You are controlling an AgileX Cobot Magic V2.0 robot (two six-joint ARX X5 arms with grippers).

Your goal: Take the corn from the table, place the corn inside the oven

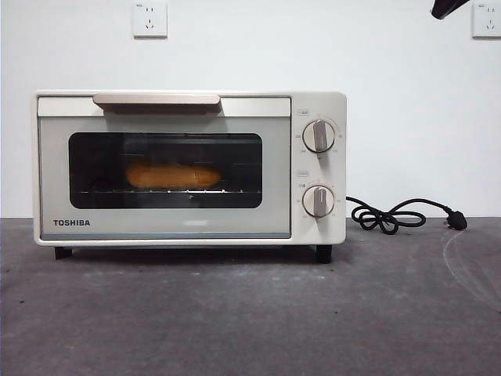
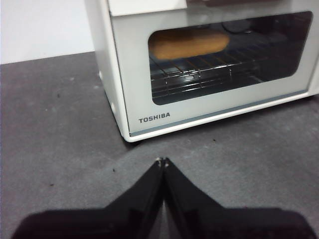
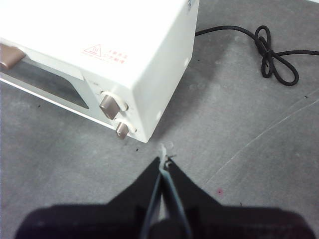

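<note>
The corn (image 1: 173, 175) lies on the wire rack inside the cream-white oven (image 1: 313, 102), seen through the closed dark glass door. From the left wrist camera the corn (image 2: 188, 44) shows behind the glass of the oven (image 2: 124, 74). My left gripper (image 2: 163, 161) is shut and empty, hovering over the table (image 1: 250, 313) in front of the oven's left corner. My right gripper (image 3: 164, 159) is shut and empty, above the table off the knob-side corner of the oven (image 3: 99, 30). One black arm tip (image 1: 448, 8) pokes in at the front view's top right.
A black cord with a knotted coil and plug (image 1: 387, 218) lies on the table right of the oven; the cord (image 3: 271, 55) also shows from the right wrist. Two wall sockets (image 1: 149, 19) sit on the white wall behind. The beige door handle (image 1: 156, 99) runs along the door's top.
</note>
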